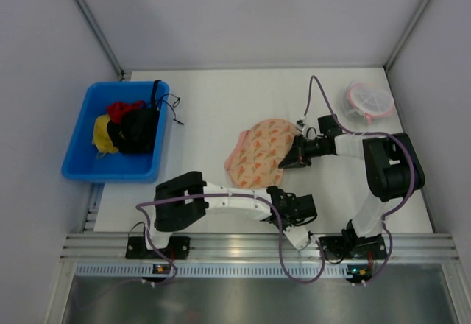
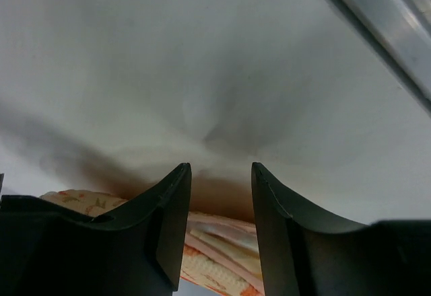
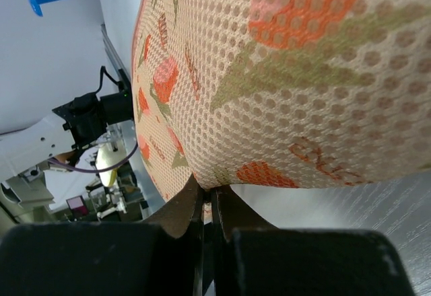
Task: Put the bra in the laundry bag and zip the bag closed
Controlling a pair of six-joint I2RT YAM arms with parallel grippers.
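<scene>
My right pincer point(image 3: 208, 198) is clamping together on the edge of the one laundry bag point(image 3: 289, 74). The bag's printed mesh fabric is filling the view just above the fingers. My left pincer point(image 2: 221, 169) is hanging with its fingers apart and gripping nothing, pointing at bare desk point(image 2: 202, 74). A strip of the bag's printed fabric is showing just beneath that pincer.

From above, the single bag is lying mid-desk. My right pincer is gripping its right edge and my left is sitting just beside its near right corner. I cannot tell whether the bra is lying inside.

Farther out, one round pink-rimmed mesh item point(image 1: 370, 101) is sitting at the far right. One blue bin point(image 1: 110, 168) at the left is holding three clothes: one red garment point(image 1: 125, 108), one yellow garment point(image 1: 103, 136) and one black garment point(image 1: 136, 132).
</scene>
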